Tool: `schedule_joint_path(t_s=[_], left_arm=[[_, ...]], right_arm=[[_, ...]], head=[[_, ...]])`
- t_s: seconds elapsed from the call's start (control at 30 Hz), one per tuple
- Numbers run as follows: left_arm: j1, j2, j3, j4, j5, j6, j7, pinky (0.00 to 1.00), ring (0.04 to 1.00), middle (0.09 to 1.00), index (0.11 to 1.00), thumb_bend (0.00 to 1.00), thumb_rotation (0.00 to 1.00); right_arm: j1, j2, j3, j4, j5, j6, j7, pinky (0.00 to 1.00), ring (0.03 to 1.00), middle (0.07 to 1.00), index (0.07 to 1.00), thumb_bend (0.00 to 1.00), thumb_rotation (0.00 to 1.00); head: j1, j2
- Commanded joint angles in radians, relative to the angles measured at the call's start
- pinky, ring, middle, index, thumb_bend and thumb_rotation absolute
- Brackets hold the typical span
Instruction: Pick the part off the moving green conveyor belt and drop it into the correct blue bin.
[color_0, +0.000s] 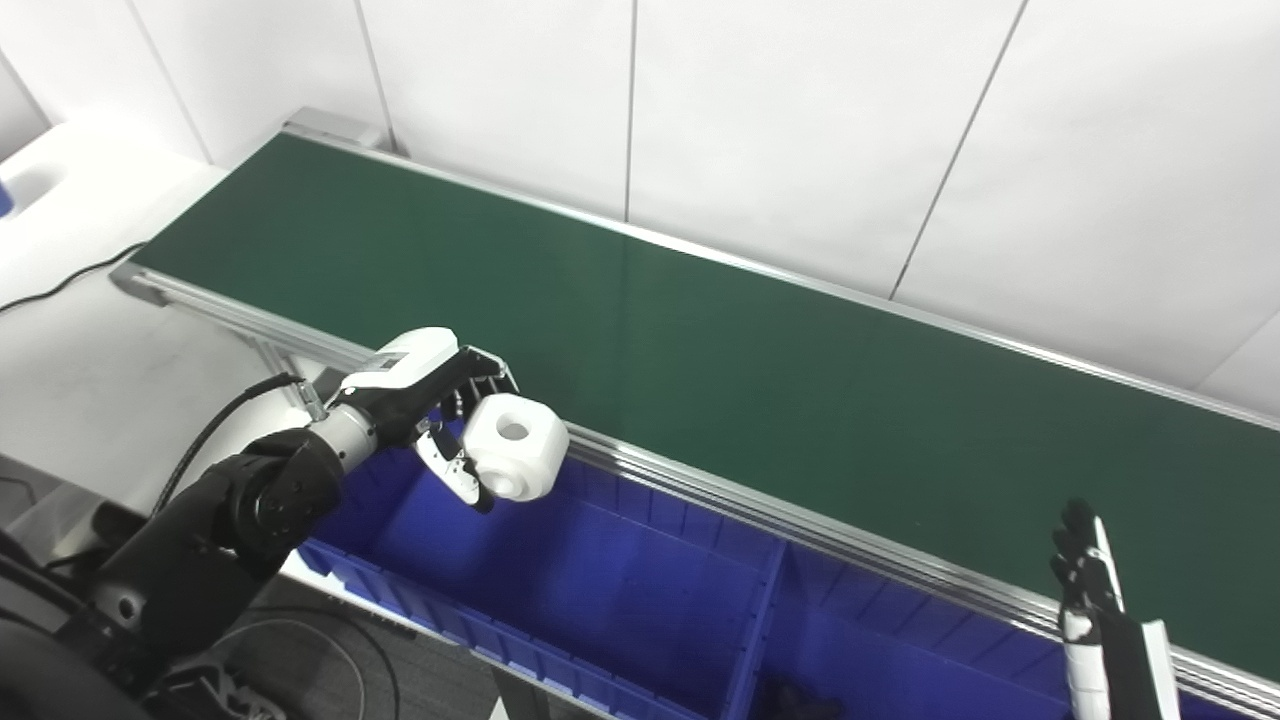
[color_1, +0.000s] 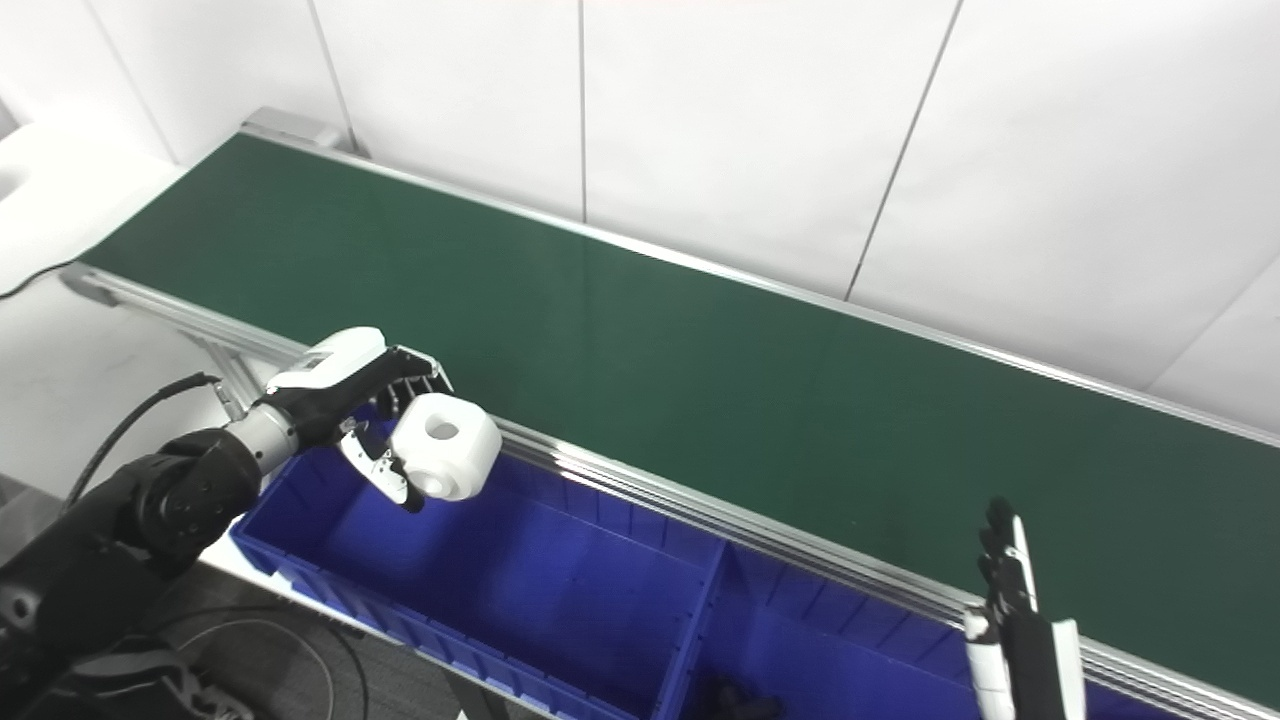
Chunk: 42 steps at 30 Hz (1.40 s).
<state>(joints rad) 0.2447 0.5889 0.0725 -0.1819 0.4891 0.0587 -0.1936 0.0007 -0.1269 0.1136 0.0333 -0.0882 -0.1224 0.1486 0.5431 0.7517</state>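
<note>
left hand (color_0: 430, 400) gripping white part (color_0: 515, 445) (above blue bin (color_0: 600, 570)), beside belt (color_0: 700, 350) edge

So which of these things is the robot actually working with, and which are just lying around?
Part of the job:
- white part, held in the left hand
- green belt
- blue bin beneath the part
- right hand, waiting with fingers apart

Just lying about:
- black cable on the white surface
- something dark in the neighbouring bin, too unclear to name
</note>
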Motion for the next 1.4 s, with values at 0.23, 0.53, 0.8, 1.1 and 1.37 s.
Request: schedule_joint_path(t_s=[0.23,0.53,0.8,1.1,1.37], left_arm=[[0.055,0.055,0.02,0.089,0.153,-0.136,0.164,0.51,0.521,0.486,0.486,0.52,0.0],[0.06,0.078,-0.005,0.048,0.161,-0.079,0.052,0.67,0.681,0.692,0.677,0.86,0.42],[0.051,0.092,-0.031,-0.04,0.163,-0.025,-0.081,0.86,0.913,0.916,0.904,1.0,0.73],[0.041,0.052,-0.021,-0.157,0.067,0.033,-0.157,0.92,0.937,0.944,0.937,1.0,0.73],[0.019,-0.076,0.011,-0.406,-0.181,0.134,-0.183,0.84,0.94,0.957,0.955,0.98,0.72]], right_arm=[[-0.028,0.013,0.005,-0.019,0.0,-0.019,-0.005,1.0,0.996,0.998,1.0,0.88,1.0],[-0.021,0.009,0.0,-0.03,0.009,-0.009,0.001,1.0,1.0,1.0,1.0,0.88,1.0],[-0.021,0.016,0.002,-0.041,0.002,0.003,-0.005,0.99,1.0,1.0,1.0,0.89,1.0],[-0.026,0.019,0.004,-0.039,-0.004,0.005,-0.007,1.0,1.0,1.0,1.0,0.89,1.0],[-0.022,0.042,0.012,-0.046,-0.012,0.008,-0.016,1.0,1.0,1.0,1.0,0.88,1.0]], head=[[-0.015,-0.005],[-0.018,-0.001],[-0.025,0.002],[-0.039,-0.002],[-0.148,0.002]])
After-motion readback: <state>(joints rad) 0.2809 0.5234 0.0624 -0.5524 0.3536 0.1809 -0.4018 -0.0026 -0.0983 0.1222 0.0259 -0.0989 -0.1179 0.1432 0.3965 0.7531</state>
